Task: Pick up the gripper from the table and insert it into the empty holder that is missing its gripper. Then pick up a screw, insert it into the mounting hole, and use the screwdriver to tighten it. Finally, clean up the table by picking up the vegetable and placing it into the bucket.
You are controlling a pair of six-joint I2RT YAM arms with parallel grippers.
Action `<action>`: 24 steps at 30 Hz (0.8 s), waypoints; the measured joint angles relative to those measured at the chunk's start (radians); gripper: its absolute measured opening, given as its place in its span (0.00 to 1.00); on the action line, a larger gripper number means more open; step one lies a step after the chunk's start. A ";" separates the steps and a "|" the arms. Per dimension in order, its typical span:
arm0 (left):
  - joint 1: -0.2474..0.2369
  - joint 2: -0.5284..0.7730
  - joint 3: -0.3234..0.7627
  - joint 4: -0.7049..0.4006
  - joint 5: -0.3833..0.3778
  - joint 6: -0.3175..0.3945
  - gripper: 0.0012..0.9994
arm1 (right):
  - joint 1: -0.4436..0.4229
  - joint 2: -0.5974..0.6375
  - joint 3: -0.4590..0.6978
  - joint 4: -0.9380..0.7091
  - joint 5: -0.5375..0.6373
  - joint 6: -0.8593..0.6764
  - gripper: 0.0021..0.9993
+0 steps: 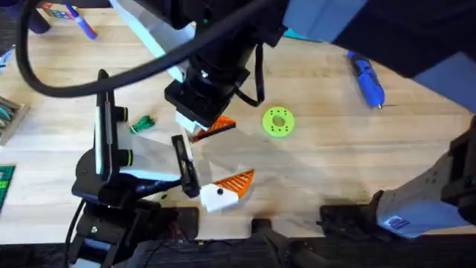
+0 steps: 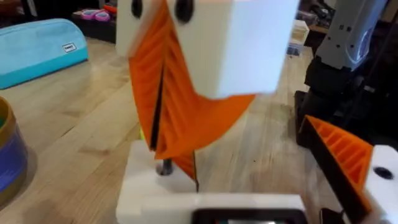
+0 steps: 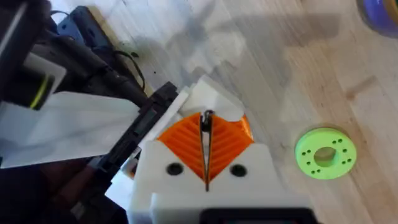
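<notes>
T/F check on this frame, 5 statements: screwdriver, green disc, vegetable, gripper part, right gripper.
1. The blue screwdriver lies on the table at the far right, untouched. True.
2. The lime-green disc is held by the right gripper. False: it lies flat on the table, apart from the right gripper.
3. The vegetable lies on the table left of the disc. True.
4. The white and orange gripper part already sits in the holder. False: it is on the left gripper.
5. The right gripper's orange pads are spread wide. False: they are pressed together, with a thin metal piece at their tips.
</notes>
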 joint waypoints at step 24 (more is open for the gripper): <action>0.000 0.000 0.000 0.000 0.000 0.001 0.99 | 0.000 0.000 0.000 0.011 0.034 0.000 0.01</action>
